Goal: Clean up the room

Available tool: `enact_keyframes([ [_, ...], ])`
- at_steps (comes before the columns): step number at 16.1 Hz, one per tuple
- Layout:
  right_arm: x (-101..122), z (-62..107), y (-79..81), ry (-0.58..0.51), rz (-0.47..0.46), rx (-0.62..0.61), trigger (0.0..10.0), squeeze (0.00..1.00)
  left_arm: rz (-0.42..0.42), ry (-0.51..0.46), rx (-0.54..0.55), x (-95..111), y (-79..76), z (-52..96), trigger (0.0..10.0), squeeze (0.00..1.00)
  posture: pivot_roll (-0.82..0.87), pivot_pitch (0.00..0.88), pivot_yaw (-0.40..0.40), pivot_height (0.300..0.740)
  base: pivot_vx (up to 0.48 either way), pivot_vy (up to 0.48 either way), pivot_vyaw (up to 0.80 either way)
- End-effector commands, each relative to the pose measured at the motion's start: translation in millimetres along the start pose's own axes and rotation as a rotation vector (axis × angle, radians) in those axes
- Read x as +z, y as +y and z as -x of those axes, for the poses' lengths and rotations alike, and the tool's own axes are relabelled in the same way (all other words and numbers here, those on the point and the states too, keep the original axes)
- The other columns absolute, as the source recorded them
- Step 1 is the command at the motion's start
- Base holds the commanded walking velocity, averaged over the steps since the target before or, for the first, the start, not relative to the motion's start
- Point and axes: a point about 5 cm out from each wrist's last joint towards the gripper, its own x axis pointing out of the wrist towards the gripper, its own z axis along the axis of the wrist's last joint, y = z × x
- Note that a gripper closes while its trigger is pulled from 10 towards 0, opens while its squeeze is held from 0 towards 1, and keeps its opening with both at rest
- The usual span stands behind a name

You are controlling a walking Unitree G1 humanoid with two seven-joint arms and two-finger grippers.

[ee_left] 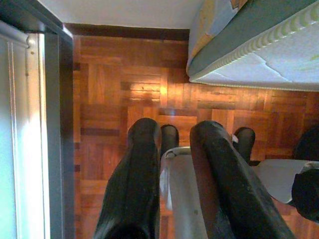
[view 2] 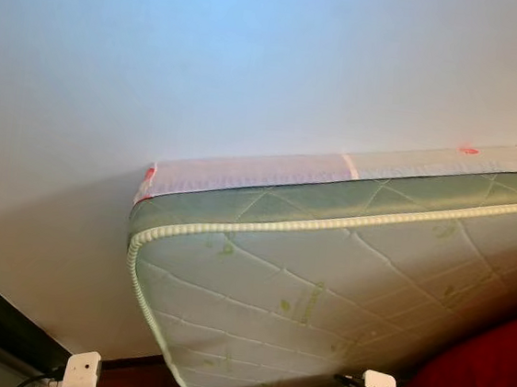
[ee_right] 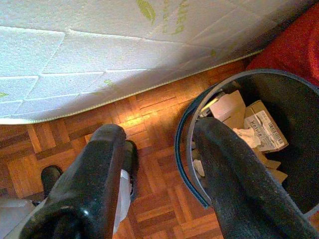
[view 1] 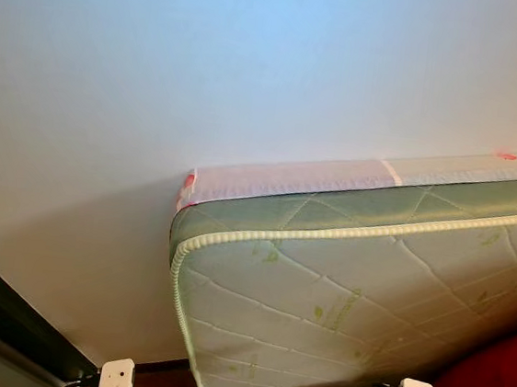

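Bin point(ee_right: 294, 164) is what the cleanup seems to hang on: dark, round, sitting on the parquet floor point(ee_right: 154, 119) right beside the mattress point(view 1: 340, 295), with bits of cardboard and crumpled paper point(ee_right: 254, 132) inside. Right tool point(ee_right: 159, 149) hangs over that bin's near rim, its two black fingers spread apart and holding nothing; one finger point(ee_right: 239, 179) sits over the rim, the other over the bare floor next to the bin. Left tool point(ee_left: 167, 159) also points down at the floor with its fingers apart and empty, further from the bin, close to the mattress corner and next to a dark door or window frame point(ee_left: 52, 124) with a pale metal rail. Below the left tool you can see the robot's own grey legs and black feet point(ee_left: 169, 137) on the wood. From the bin outward: the mattress is quilted, whitish with little green leaf prints, a green side band and a beaded pale piping along the edge, and it leans tilted against the plain white wall point(view 1: 160, 72). Something red point(view 1: 493, 384) sits right behind the bin, in front of the mattress's face, can't tell what it is. A dark skirting strip point(ee_left: 129, 31) runs along the foot of the wall near the mattress corner.
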Motion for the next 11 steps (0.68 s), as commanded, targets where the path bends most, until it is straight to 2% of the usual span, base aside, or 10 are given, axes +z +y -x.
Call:
enact_keyframes([
  [1,-1.3,0.1,0.2,0.004,-0.005,0.002,10.0,0.0,-0.02,0.009,0.012,-2.3,4.2,0.8,10.0,0.0,-0.01,0.0,0.01,0.74,0.0,0.0,0.0],
  [6,-0.9,-0.6,1.1,0.007,-0.031,-0.016,10.0,0.0,-0.027,0.007,0.014,0.2,5.7,0.6,10.0,0.0,-0.01,0.0,0.021,0.74,0.0,0.0,0.0],
  [11,-1.0,-1.0,2.7,0.022,-0.019,-0.007,10.0,0.0,-0.035,0.002,0.019,1.8,6.8,0.5,10.0,0.0,-0.01,0.0,0.023,0.74,0.0,0.0,-0.78],
])
